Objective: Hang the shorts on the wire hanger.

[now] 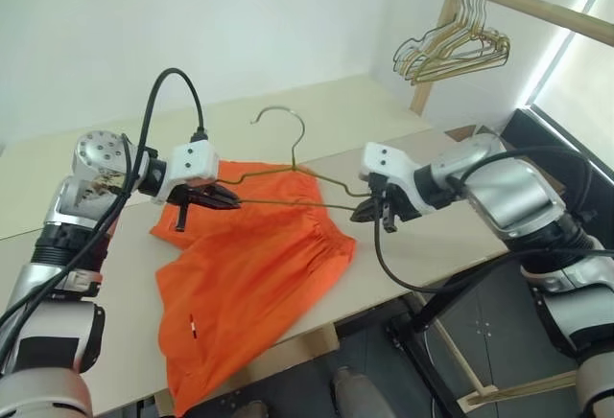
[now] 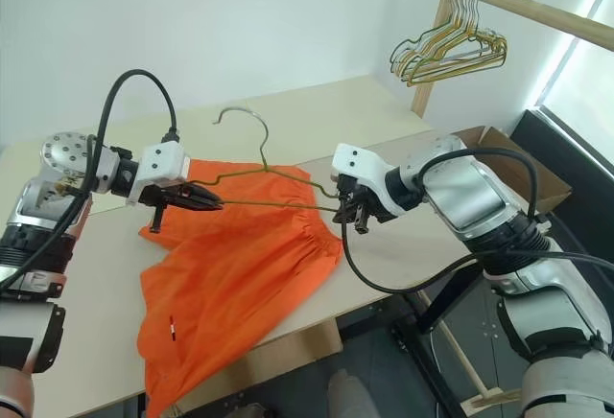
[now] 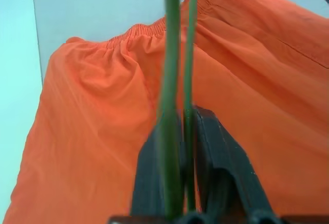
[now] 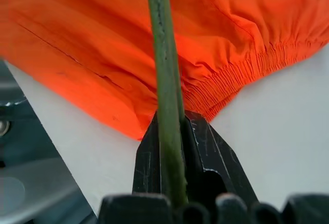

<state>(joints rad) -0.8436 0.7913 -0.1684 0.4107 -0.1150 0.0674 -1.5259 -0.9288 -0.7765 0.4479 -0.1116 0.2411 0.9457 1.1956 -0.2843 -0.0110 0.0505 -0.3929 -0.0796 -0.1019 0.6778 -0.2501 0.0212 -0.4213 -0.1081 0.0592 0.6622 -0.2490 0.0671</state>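
Observation:
The bright orange shorts (image 1: 251, 279) lie spread on the pale table (image 1: 422, 245), one leg hanging over its front edge. Just above their gathered waistband, the thin olive-grey wire hanger (image 1: 288, 204) is held level with its hook (image 1: 291, 121) pointing away from me. My left gripper (image 1: 233, 202) pinches the hanger's left corner, and the wires run between its fingers (image 3: 221, 152). At the hanger's right corner my right gripper (image 1: 361, 215) is shut on the wire (image 4: 165, 70), beside the edge of the waistband (image 4: 241, 75).
A wooden clothes rack (image 1: 537, 6) at the back right carries a bunch of gold and dark wire hangers (image 1: 451, 49). A cardboard box (image 2: 523, 164) stands beyond the table's right end. The table's front edge drops to a dark floor (image 1: 480, 322).

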